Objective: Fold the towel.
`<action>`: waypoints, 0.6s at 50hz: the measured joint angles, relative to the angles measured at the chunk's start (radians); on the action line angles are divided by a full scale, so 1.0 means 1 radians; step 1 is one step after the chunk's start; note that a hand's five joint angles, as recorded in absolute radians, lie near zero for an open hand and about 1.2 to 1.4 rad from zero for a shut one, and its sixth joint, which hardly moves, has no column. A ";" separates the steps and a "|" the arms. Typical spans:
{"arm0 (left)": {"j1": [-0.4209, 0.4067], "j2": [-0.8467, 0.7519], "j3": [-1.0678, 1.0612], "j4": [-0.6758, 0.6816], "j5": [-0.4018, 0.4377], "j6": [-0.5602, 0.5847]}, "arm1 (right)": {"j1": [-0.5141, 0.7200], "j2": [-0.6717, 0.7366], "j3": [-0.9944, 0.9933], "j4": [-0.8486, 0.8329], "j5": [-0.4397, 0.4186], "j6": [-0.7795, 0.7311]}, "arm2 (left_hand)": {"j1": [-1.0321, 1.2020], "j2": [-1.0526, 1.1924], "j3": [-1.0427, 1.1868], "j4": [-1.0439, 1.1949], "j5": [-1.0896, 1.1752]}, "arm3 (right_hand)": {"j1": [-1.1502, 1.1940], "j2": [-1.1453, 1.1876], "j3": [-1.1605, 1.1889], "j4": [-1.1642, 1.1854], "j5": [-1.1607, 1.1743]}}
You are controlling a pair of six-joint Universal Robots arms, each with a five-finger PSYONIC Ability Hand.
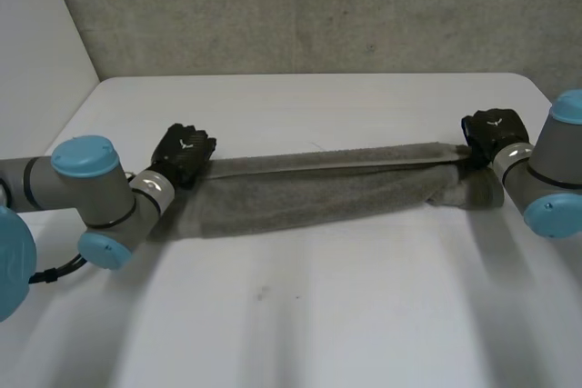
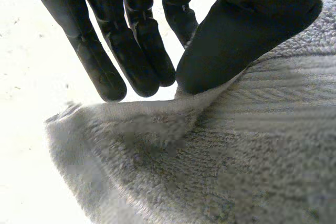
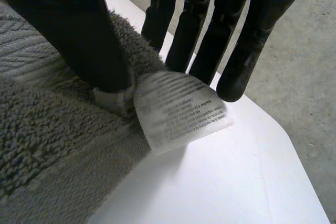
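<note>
the towel (image 1: 318,193) lay as a long grey band across the middle of the bench (image 1: 300,324), strung between my two hands. its far edge looked taut and a little raised, while the rest sagged onto the surface toward me.

the left hand (image 1: 184,154) was at the left end. in its wrist view the thumb (image 2: 236,40) sat on top of the hem and the straight fingers (image 2: 107,74) were behind it, so i read that as a pinch on the corner.

the right hand (image 1: 494,132) was at the right end. there the thumb (image 3: 79,35) pressed the corner by the care label (image 3: 181,111), with the fingers (image 3: 241,61) straight on the other side. that also read as a pinch, though i could not see the contact itself.

i judged this to be the middle of a lengthwise fold, with both corners of one long edge held and the cloth pulled out straight. the next move would call for carrying both hands together at the same pace, so the held edge lands even on the opposite edge. i'd have let go only once it lay flat. uneven travel could skew the band.
</note>
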 measured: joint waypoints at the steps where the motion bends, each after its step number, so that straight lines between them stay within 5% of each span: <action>1: 0.000 -0.003 0.002 0.015 0.000 0.000 | 0.001 0.005 -0.008 -0.001 0.003 0.000 | 0.004 0.000 0.000 0.000 0.000 | -0.181 -0.208 -0.206 -0.183 -0.179; 4: -0.003 -0.004 0.001 0.055 -0.001 0.000 | 0.004 0.014 -0.030 -0.003 0.019 0.000 | -0.119 -0.191 -0.187 -0.166 -0.150 | -0.574 -0.649 -0.647 -0.647 -0.581; 8: -0.010 0.013 -0.006 0.109 -0.004 0.000 | 0.009 0.005 -0.063 -0.016 0.055 0.004 | -0.782 -0.795 -0.775 -0.783 -0.777 | -0.619 -0.758 -0.806 -0.799 -0.639; 10: -0.013 0.039 -0.015 0.136 -0.007 0.000 | 0.011 -0.017 -0.076 -0.033 0.075 0.009 | -0.864 -0.913 -0.903 -0.905 -0.887 | -0.619 -0.758 -0.807 -0.799 -0.639; 18: -0.019 0.207 -0.096 0.186 -0.011 -0.005 | 0.009 -0.222 -0.012 -0.132 0.105 0.064 | -0.985 -1.032 -1.027 -1.029 -0.997 | -0.619 -0.758 -0.807 -0.799 -0.639; 30: 0.003 0.497 -0.348 0.128 -0.018 -0.076 | -0.032 -0.480 0.234 -0.030 -0.027 0.086 | -0.999 -1.042 -1.040 -1.040 -1.006 | -0.619 -0.758 -0.807 -0.799 -0.639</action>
